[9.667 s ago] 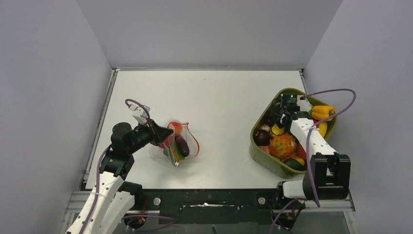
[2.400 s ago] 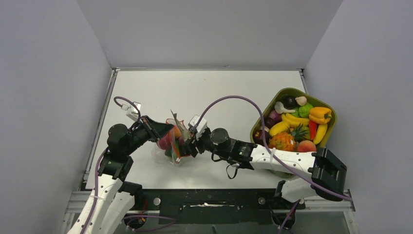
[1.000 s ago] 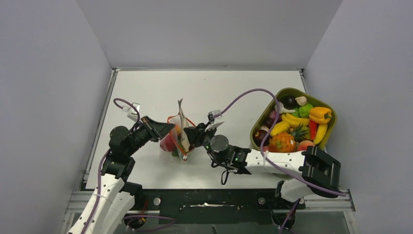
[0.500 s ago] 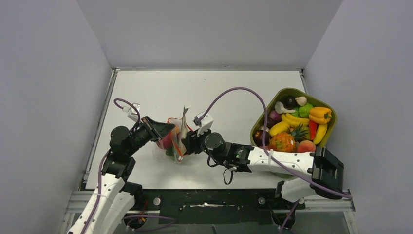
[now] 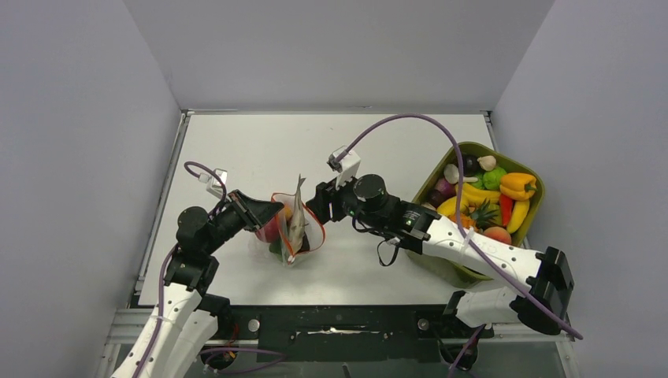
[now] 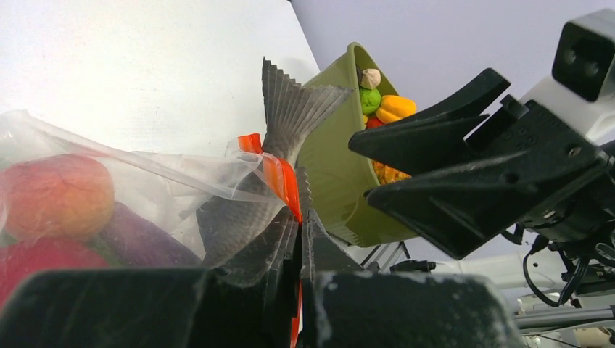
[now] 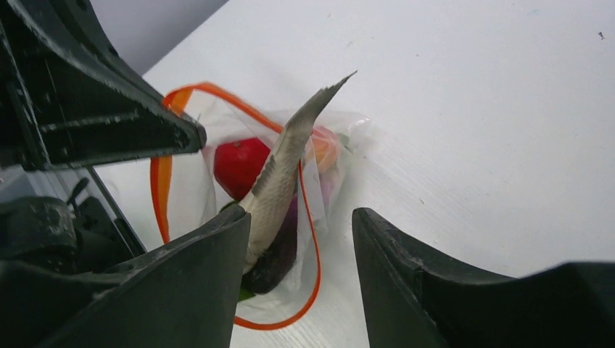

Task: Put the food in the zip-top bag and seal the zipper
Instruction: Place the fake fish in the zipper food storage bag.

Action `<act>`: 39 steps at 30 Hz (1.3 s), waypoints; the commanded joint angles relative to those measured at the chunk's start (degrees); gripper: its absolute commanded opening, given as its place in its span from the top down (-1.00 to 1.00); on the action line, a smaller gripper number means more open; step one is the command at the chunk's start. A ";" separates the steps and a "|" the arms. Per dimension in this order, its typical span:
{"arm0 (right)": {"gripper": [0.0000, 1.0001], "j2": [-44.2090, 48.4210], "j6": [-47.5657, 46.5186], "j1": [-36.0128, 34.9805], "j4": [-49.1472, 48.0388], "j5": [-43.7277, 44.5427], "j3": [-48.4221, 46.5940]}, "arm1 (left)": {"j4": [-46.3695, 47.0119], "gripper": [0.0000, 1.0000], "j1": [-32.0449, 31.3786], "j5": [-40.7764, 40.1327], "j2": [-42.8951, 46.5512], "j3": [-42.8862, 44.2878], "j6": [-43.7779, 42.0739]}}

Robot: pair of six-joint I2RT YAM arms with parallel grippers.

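White tabletop [image 5: 354, 142], from above: clear plastic zip-top bag [image 5: 309, 236] near centre, grey scaly toy fish [image 5: 297, 214] standing in it, tail toward 12 o'clock; left wrist: left gripper [image 6: 299, 221] pinches orange-red zipper strip [image 6: 279, 177]; right wrist: right gripper [image 7: 301, 221] spread wide, empty.

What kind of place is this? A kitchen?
Likely a robot test booth, not a kitchen: plain grey walls around a white table, two robot arms, toy food in a green tub.

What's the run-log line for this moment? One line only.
left gripper: shut on zip-top bag rim | right gripper: open, empty | fish: in bag, tail sticking out | zipper: unsealed
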State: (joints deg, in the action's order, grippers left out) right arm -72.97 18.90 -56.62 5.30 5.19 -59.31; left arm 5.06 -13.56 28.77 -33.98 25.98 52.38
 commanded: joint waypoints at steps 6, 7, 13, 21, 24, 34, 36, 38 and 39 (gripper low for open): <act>-0.10 -8.15 13.94 0.44 -4.16 5.15 -9.20 | 6.98 1.00 -0.19 1.79 1.46 0.47 0.22; -0.11 -9.23 14.54 0.61 -4.11 5.60 -10.34 | 7.03 1.00 -0.23 1.93 1.46 0.48 0.30; 0.00 -14.10 15.58 2.17 -4.61 4.86 -13.58 | 6.99 1.00 -0.22 2.06 1.37 0.61 0.19; 0.83 -10.17 13.92 2.62 -7.93 6.74 -8.30 | 6.72 1.00 -0.17 1.69 1.48 0.93 0.18; 0.98 -7.59 15.29 2.60 -8.34 7.47 -5.94 | 6.79 1.00 -0.20 1.51 1.17 0.76 0.18; 1.00 -6.12 19.69 -1.52 -15.67 6.59 -0.86 | 9.47 1.00 -0.21 1.06 0.33 0.44 1.78; 1.00 -7.19 20.79 -1.80 -16.46 6.66 -0.23 | 10.06 1.00 -0.24 1.47 0.02 0.39 2.16; 1.00 -8.33 21.43 -2.15 -17.59 6.67 0.31 | 10.87 1.00 -0.23 2.01 -0.33 0.23 2.49; 1.00 -9.17 21.83 -2.35 -17.37 6.67 0.16 | 11.19 1.00 -0.21 2.32 -0.45 0.07 2.73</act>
State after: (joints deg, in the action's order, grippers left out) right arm -80.14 38.13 -58.24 -7.09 11.35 -59.64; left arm 7.64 -13.56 30.00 -34.41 25.56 53.71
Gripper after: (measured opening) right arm 0.031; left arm 0.015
